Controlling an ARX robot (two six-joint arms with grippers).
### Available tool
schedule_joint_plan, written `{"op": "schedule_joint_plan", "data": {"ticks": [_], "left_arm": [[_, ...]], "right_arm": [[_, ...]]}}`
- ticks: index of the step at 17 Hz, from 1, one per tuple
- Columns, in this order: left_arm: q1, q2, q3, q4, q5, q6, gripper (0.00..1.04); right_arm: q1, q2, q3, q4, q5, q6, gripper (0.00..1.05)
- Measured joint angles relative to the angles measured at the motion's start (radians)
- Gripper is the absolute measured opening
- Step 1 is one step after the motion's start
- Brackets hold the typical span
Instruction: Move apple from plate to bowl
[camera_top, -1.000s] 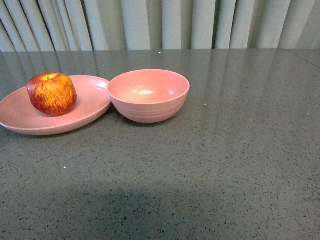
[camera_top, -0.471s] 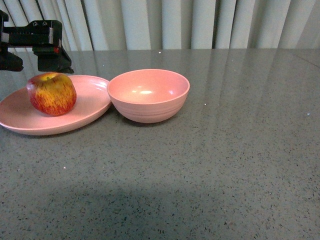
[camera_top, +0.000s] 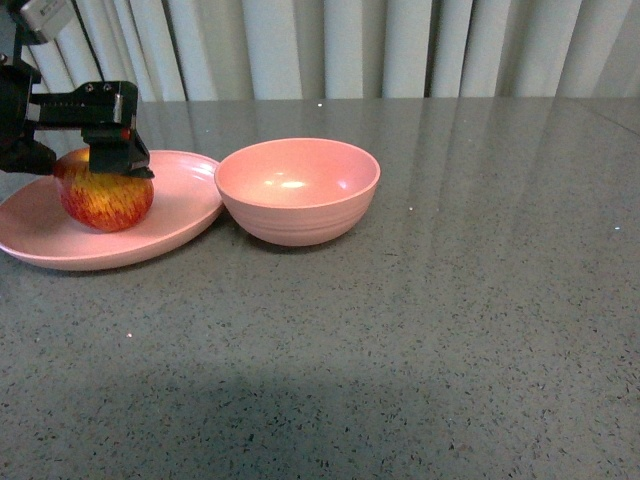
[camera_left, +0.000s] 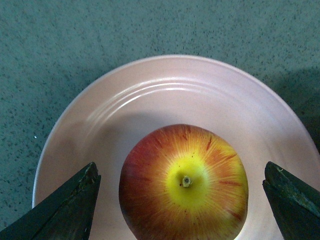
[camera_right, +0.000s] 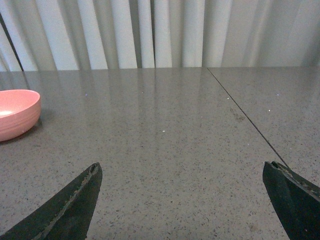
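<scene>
The red and yellow apple (camera_top: 105, 200) sits on the shallow pink plate (camera_top: 180, 200) at the far left of the table. The deep pink bowl (camera_top: 298, 195) stands empty, right beside the plate. My left gripper (camera_top: 75, 160) is open and low over the apple, with one finger on each side of its top. In the left wrist view the apple (camera_left: 183, 182) lies stem-dip up on the plate (camera_left: 165, 95), between the open left gripper (camera_left: 180, 170) fingers, with gaps on both sides. My right gripper (camera_right: 182, 170) is open and empty above bare table, out of the front view.
The grey speckled table (camera_top: 420, 330) stretches wide to the right and front. Pale curtains (camera_top: 330, 45) hang behind its far edge. The right wrist view shows the bowl's edge (camera_right: 15, 115) and a seam in the table (camera_right: 245, 122).
My left gripper came into the front view from the upper left and lowered until its open fingers straddle the apple's top. Apple, plate and bowl have not moved.
</scene>
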Motion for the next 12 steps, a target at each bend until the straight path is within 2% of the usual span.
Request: {"op": "schedule_joint_plan", "data": {"ticks": [10, 12], "left_arm": [[0.011, 0.050, 0.000, -0.007, 0.005, -0.018, 0.98], [0.005, 0.050, 0.000, 0.005, 0.012, -0.023, 0.68]], "right_arm": [[0.000, 0.000, 0.000, 0.000, 0.000, 0.000, 0.98], [0.000, 0.000, 0.000, 0.000, 0.000, 0.000, 0.98]]}}
